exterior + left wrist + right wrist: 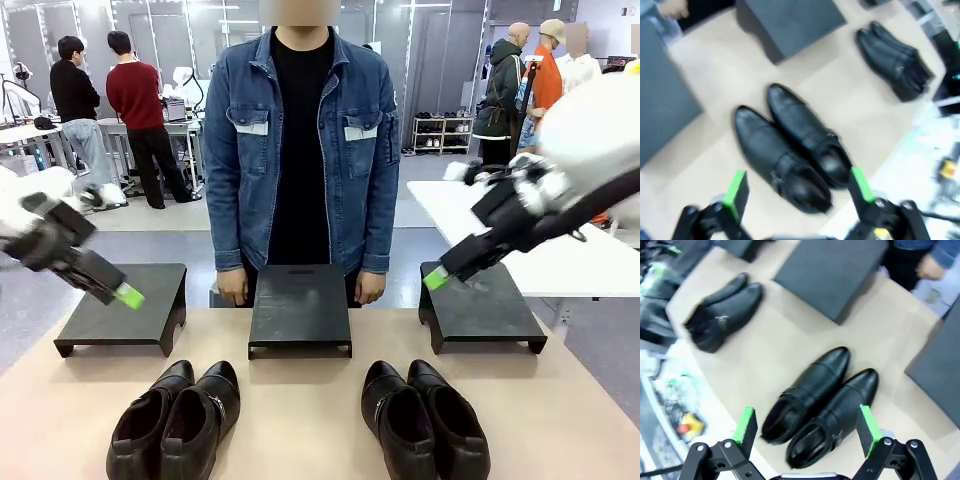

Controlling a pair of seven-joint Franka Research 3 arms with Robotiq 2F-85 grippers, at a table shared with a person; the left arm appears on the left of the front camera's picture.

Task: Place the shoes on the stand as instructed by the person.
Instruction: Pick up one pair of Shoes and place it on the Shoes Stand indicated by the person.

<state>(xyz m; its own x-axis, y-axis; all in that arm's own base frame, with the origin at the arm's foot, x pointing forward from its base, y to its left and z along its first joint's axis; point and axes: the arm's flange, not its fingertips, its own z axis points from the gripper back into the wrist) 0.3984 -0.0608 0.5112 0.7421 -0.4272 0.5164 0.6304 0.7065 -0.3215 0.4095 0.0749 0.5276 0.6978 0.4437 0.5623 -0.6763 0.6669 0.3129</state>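
Note:
Two pairs of black glossy shoes sit on the table's near side: a left pair [175, 420] and a right pair [425, 420]. My left gripper [127, 296] hovers open over the left stand [125, 310]; in its wrist view the left pair [790, 150] lies below its open fingers [736, 188]. My right gripper [435, 278] hangs open above the right stand [480, 305]; the right pair [820, 405] lies beneath its fingers [866, 424]. The person [300, 150] in a denim jacket stands behind the middle stand [300, 305], hands down at the table's far edge.
Three low black stands line the far half of the tan table [320, 400]. A white table [560, 250] is at the right behind my right arm. Other people stand farther back in the room.

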